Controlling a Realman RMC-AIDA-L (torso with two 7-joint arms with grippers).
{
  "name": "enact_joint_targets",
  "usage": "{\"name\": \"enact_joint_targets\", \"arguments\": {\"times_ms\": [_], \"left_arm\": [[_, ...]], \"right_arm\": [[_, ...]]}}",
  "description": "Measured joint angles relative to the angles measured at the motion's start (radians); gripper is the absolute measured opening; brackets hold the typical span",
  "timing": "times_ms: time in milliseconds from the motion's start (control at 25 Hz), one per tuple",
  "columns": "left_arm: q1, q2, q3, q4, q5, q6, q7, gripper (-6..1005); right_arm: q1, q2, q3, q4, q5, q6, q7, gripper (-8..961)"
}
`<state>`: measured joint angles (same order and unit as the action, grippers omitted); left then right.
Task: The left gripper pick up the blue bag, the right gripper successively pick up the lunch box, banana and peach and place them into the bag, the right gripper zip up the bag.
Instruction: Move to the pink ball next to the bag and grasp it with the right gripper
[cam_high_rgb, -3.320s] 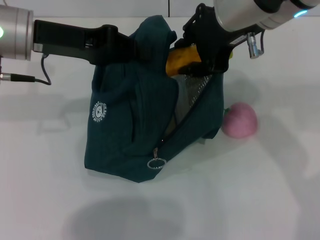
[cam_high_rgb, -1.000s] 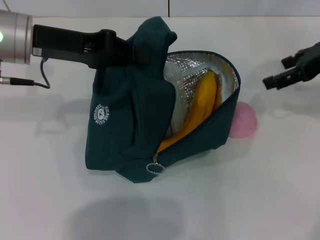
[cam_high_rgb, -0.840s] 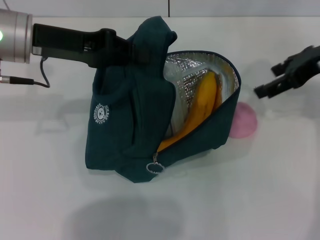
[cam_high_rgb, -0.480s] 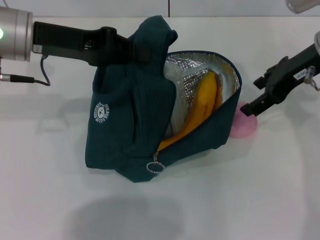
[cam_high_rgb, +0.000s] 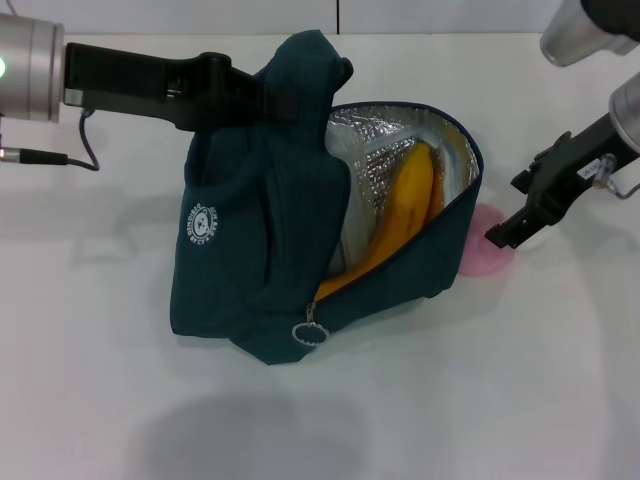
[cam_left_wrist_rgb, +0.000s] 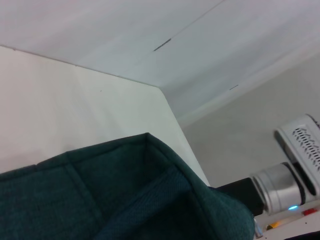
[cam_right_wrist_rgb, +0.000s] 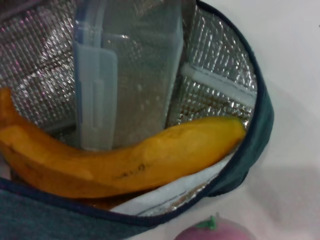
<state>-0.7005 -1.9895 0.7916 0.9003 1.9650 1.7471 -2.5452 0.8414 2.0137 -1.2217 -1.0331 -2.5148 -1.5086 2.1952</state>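
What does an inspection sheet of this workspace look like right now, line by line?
Surface: white table, bare around the things.
Blue bag: unzipped, foil lining showing, held up at its top by the left pincer.
Banana: inside the bag, against its rim.
Lunch box: inside the bag, behind the banana.
Peach: on the table, beside the bag.
Clutter: nothing seen.
Right pincer: open, just above the peach.
Cables: black lead by the left arm.
Surroundings: pale wall.
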Motion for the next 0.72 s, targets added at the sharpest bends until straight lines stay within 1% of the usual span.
{"name": "enact_joint_targets", "arguments": {"times_ms": [200,360,720], "left_arm": [[-0.003,0.0,0.001,0.0,0.0,0.0,0.0,41],[-0.004,0.0,0.003,0.0,0.0,-0.001,0.0,41],[-0.004,0.0,0.003,0.0,0.0,-0.003,0.0,41]], "right_arm": [[-0.002,0.002,-0.051,0.038,0.005,0.054,-0.002,823],[0.004,0.009,-0.098,0.06,0.007,0.083,-0.003,809],[0.007,0.009,-0.13,0.086,0.029,0.11,-0.012,779]]}}
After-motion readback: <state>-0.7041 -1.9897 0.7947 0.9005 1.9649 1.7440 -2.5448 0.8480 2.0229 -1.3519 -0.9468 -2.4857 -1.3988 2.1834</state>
